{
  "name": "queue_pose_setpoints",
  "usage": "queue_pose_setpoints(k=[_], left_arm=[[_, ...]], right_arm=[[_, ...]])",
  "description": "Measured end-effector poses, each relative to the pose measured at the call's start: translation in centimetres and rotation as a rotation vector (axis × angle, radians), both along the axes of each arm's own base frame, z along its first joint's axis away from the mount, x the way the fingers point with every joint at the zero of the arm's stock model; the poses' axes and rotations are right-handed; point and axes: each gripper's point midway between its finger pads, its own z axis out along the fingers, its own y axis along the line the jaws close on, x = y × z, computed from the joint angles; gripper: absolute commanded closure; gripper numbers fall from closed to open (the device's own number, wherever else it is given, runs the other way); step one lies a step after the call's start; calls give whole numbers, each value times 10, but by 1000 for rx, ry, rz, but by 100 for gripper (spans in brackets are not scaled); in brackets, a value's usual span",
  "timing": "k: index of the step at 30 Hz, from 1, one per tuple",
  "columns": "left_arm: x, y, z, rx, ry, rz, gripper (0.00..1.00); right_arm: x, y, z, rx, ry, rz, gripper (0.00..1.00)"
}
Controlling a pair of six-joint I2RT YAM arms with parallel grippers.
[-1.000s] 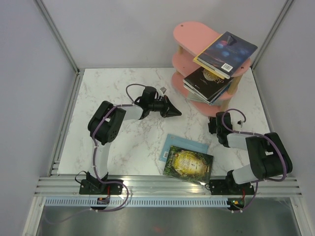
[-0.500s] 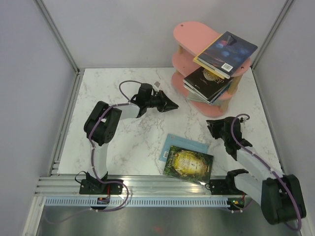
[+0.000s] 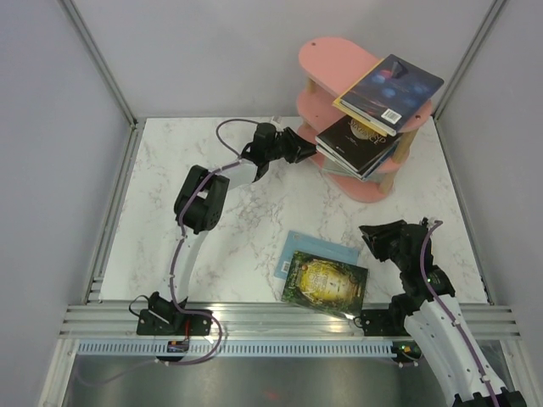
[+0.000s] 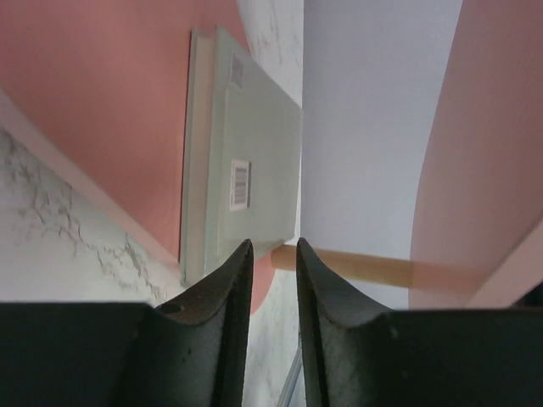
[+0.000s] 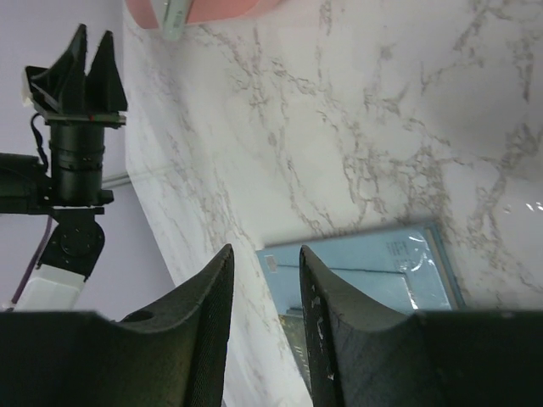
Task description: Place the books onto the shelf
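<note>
Both narrowly spread and empty, my left end effector (image 4: 273,248) sits at the far pink three-tier shelf (image 3: 327,55), while my right end effector (image 3: 372,235) hovers beside the near green-gold paperback (image 3: 325,282), which looks thin and floppy and is best pinched by its spine.

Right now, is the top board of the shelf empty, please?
No, a dark blue book lies on the top board of the shelf, overhanging its edge.

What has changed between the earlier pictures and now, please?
The left gripper travelled from the middle of the table to the stack of books on the shelf. The right gripper slid slightly toward the near edge, closer to the green book and blue book, its arm folding back. Nothing was grasped or released; books and shelf stayed put.
</note>
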Motion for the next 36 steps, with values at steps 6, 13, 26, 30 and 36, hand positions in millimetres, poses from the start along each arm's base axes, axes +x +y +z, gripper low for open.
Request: queue_pose_setpoints(k=[6,13,26,30,36], left_arm=[[31,-12,-7,-1,-16,41,71],[32,-29,-26,40,27,35,75],[-19,-48,-59,182,89,-30,76],[-43,-52,-59,205,98,-64,76],[-86,-61,-61,250,93,-131,77]], right_arm=[[-12,-3,-14,-38,72,16,60],[-18,-6,-14,-56,81,13,61],[-23,-7,-16,-59,89,9,62],[-24,-8,-16,-60,90,10,62],[-27,-8,-17,-61,98,11,63]])
